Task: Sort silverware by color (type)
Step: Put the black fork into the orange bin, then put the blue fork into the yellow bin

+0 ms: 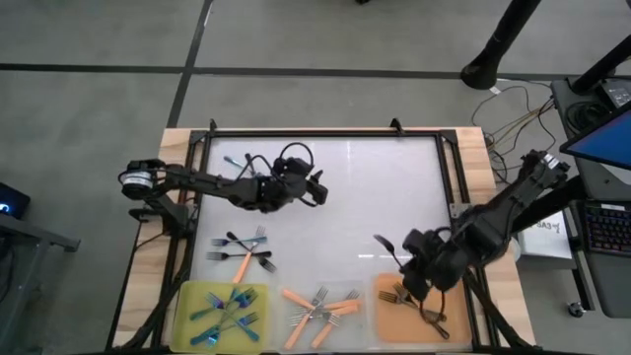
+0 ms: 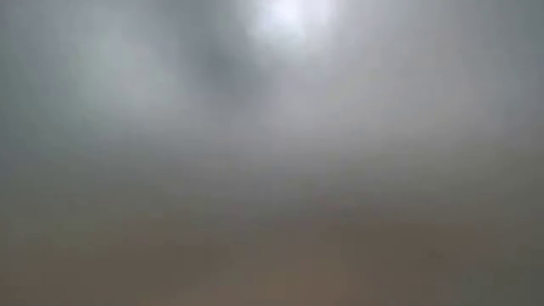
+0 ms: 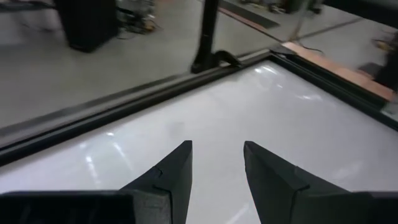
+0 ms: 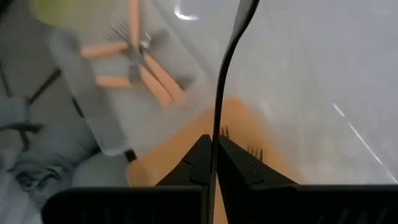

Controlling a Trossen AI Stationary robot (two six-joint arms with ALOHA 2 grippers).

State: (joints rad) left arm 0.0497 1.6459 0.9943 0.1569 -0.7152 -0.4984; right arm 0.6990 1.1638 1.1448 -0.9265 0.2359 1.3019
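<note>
My right gripper [image 1: 406, 268] hangs over the far left corner of the orange tray [image 1: 449, 318] and is shut on a dark fork [image 4: 225, 68]. Other dark forks [image 1: 399, 294] lie in that tray. Orange-handled forks [image 1: 320, 308] lie in the clear middle tray, and blue-teal forks [image 1: 229, 314] lie in the yellow-green tray. A loose bunch of dark forks with one orange-handled fork [image 1: 242, 254] lies flat on the white tabletop. My left gripper [image 1: 320, 190] is open above the bare white surface, with nothing between its fingers [image 3: 171, 168]. The low view shows only grey blur. My right gripper pinches the dark fork between its two fingertips [image 4: 200, 155]. The held end is hidden between the fingers. The thin shaft [image 4: 219, 106] runs forward along the fingers, and its free end [image 1: 381, 240] points toward the table's far left. The fork looks lifted clear.
Three trays line the near edge: yellow-green [image 1: 187, 296], clear [image 1: 288, 340] and orange. A black frame [image 1: 325, 133] borders the white tabletop, whose middle and far right are bare. Cables and a keyboard sit beyond the table's right side.
</note>
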